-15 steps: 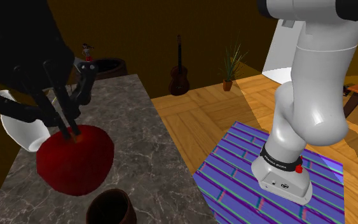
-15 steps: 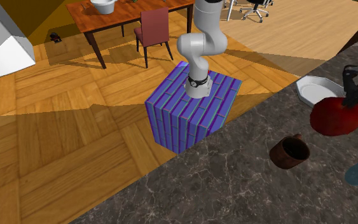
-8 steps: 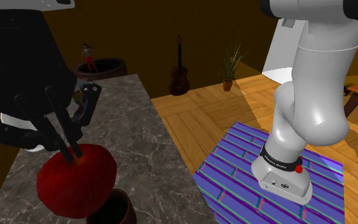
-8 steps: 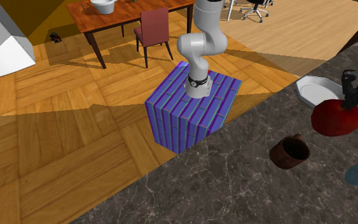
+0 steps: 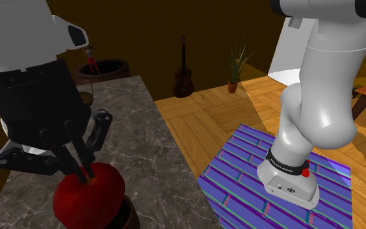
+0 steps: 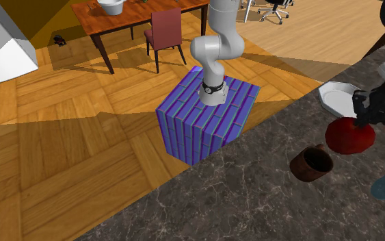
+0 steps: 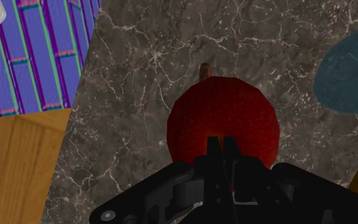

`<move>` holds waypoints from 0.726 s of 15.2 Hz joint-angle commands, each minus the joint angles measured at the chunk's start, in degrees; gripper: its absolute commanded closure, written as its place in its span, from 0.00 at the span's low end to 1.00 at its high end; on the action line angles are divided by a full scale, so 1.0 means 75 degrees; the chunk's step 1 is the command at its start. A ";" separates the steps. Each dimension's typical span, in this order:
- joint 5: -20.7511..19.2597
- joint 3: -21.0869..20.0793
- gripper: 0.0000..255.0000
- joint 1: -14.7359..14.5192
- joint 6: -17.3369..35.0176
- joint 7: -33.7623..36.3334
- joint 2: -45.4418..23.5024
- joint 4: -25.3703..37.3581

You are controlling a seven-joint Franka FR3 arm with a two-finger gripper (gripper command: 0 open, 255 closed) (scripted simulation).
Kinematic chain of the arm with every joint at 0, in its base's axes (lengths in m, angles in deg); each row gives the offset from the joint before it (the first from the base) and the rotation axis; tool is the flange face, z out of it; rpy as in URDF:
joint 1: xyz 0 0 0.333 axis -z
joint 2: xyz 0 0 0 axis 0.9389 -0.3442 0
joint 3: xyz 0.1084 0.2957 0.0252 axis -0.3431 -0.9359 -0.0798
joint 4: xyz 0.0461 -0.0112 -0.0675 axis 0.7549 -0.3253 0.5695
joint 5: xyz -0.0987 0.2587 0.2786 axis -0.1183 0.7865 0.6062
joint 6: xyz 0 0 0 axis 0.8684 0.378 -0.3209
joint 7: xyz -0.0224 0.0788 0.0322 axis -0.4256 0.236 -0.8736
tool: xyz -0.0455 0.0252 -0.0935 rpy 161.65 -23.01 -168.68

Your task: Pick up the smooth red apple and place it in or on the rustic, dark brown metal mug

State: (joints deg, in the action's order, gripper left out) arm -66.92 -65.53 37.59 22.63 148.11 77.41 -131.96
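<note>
Over the tabletop [image 5: 134, 117], toward the edge nearest the stand [image 6: 208, 120]: the claw [image 5: 84, 171] is clenched on the apple [image 5: 89, 199]. Its fingers are pinched close together at the apple's top, and the fruit hangs clear of the surface.

Change over the last second: the apple has been carried away from the white dish [image 6: 334, 96] and toward the mug [image 6: 312, 163]. In the shoulder view it has slid down and to the right. It now overlaps the mug, whose dark rim peeks out at the apple's lower right.

In the second exterior view the apple has shifted left, nearer the mug. It sits up and to the right of the mug, with a strip of tabletop showing between them. In the wrist view the apple hides nearly everything beneath it. A small brown nub [image 7: 203, 70] sticks out past its far edge; likely part of the mug, cannot confirm.

The teal mat [image 7: 350, 69] lies off to one side, untouched.

Judgement: transport step, most of the way done. The apple looks wider than the mug's mouth, so it will probably rest on the rim rather than drop in. Alignment matters, since an off-centre release could roll the apple off or tip the mug. Remaining: centre, lower, let go.
</note>
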 commanded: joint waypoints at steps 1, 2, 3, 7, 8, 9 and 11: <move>0.0008 0.0004 1.00 0.0007 0.0196 -0.0020 0.0015 -0.0204; 0.0013 0.0006 1.00 0.0012 0.0301 -0.0032 0.0024 -0.0317; 0.0018 0.0008 1.00 0.0016 0.0405 -0.0043 0.0030 -0.0427; 0.0025 0.0015 1.00 0.0027 0.0814 -0.0082 0.0036 -0.0845; 0.0024 0.0017 1.00 0.0028 0.0916 -0.0089 0.0033 -0.0943; 0.0022 0.0019 1.00 0.0029 0.1016 -0.0096 0.0027 -0.1039; 0.0016 0.0021 1.00 0.0030 0.1217 -0.0109 0.0010 -0.1226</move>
State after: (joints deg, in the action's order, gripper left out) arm -66.71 -65.35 37.87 30.91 147.25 77.64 -140.49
